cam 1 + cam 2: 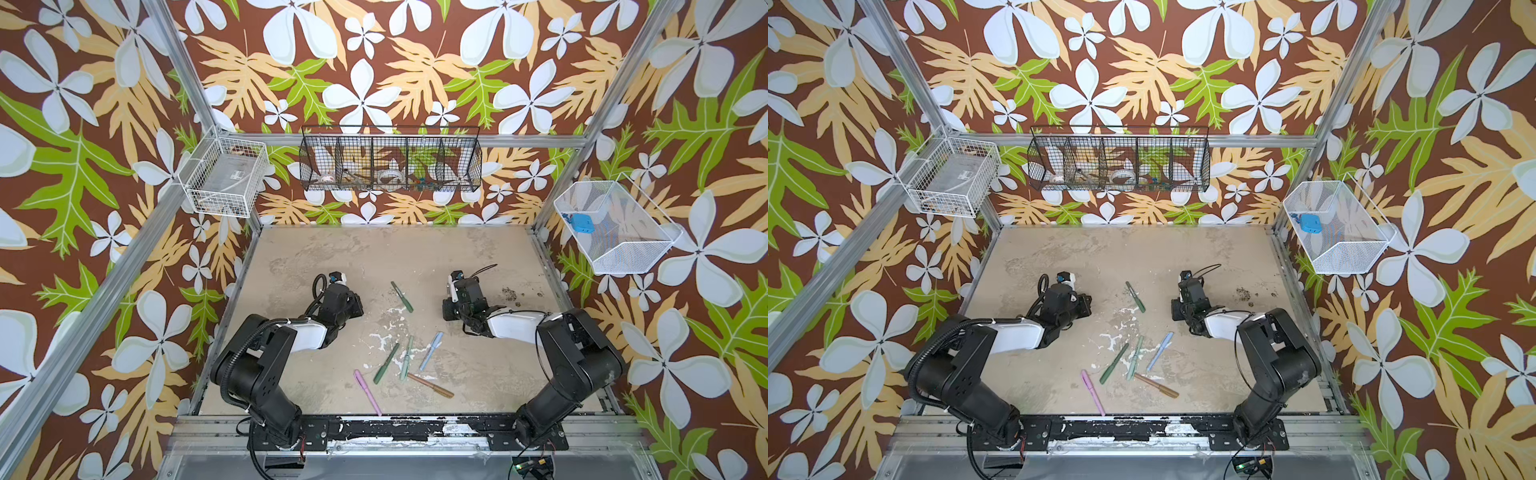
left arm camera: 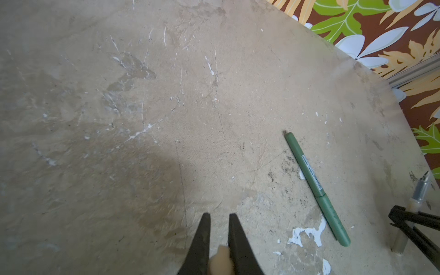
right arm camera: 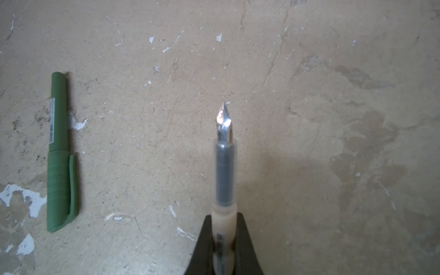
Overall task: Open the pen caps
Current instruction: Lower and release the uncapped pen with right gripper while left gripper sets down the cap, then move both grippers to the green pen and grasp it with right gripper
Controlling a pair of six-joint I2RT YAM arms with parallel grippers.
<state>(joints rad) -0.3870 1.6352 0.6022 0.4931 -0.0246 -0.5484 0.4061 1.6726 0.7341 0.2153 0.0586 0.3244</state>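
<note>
While pinched between the fingers of the left hand [image 2: 219, 215], shows only as a blurred beige cap [image 2: 220, 260], parted from its pen. Clamped tight in the right hand [image 3: 223, 216]: beige pen body [image 3: 224, 210], grey grip and bare metal nib [image 3: 223, 119] jutting past the fingertips. Flat on the desk [image 1: 415, 257] between both hands, green pen [image 1: 402, 296] with green cap [image 3: 59, 190] on; left hand at its 9 o'clock, right hand at its 3 o'clock. Toward 6 o'clock of that pen, well apart from it, loose cluster, seemingly all capped: dark green pen [image 1: 386, 363], pale green pen [image 1: 407, 358], light blue pen [image 1: 431, 350], brown pen [image 1: 430, 385], and at 7 o'clock, nearest the front edge, pink pen [image 1: 367, 392]
</note>
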